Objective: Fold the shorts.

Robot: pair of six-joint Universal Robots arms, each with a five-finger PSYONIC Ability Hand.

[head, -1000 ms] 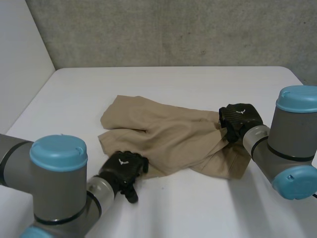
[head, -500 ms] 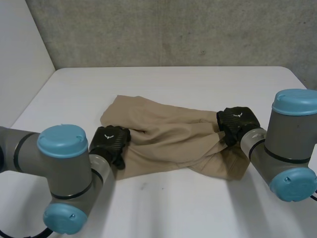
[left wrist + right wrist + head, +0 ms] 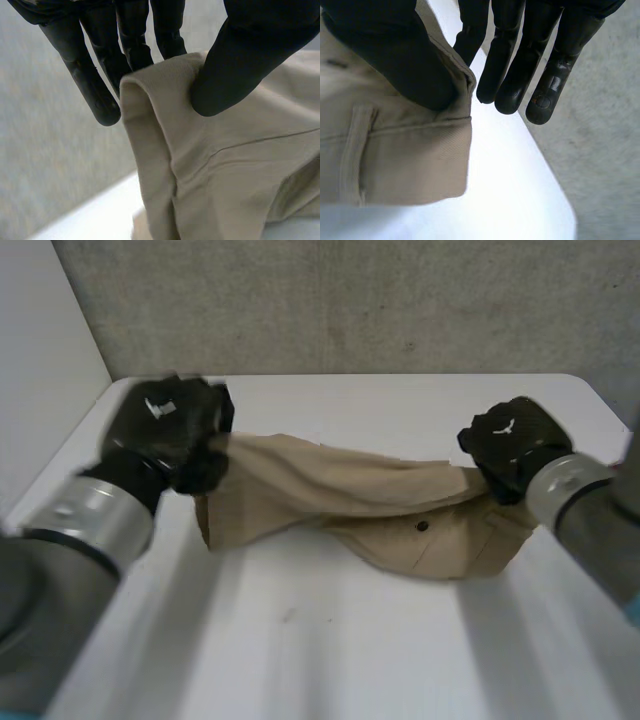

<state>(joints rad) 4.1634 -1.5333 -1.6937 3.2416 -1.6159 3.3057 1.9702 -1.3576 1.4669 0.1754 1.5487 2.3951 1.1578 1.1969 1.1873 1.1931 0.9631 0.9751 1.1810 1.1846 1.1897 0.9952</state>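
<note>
Head view: the left hand (image 3: 170,430) pinches the shorts (image 3: 350,500) at the left end. The right hand (image 3: 510,445) pinches the right end (thumb against fingers).

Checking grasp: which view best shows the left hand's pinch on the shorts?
Left wrist view: the left hand pinches a folded edge of the shorts between thumb and fingers. Head view shows that hand's back; right wrist view shows the right hand.
</note>
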